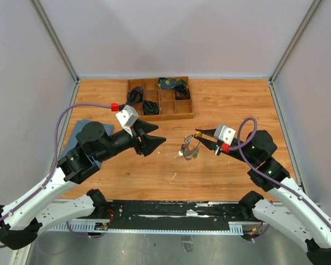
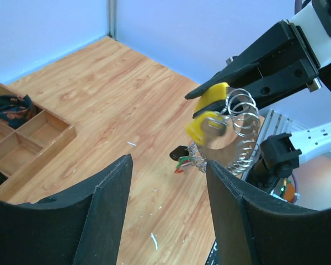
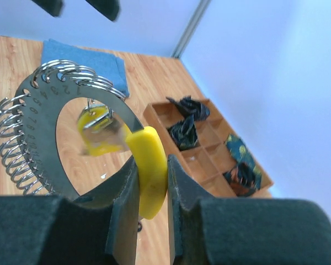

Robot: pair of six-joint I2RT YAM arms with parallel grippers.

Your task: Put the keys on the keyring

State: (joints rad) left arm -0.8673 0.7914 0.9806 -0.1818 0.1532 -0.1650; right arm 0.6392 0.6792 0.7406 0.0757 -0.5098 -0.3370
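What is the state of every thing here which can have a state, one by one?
Keyring: gripped, in the air.
Keys: bunched, hanging under the keyring.
Right gripper: shut on the keyring.
Left gripper: open, empty.
Wooden tray: some compartments filled, some empty.
Blue cloth: lying flat.

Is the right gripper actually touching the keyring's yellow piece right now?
Touching. The right wrist view shows the right gripper clamped on both sides of the yellow piece of the keyring, no gap.

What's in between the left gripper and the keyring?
Nothing, just a bare stretch of wooden table. The top view shows an open gap between the left gripper and the keyring.
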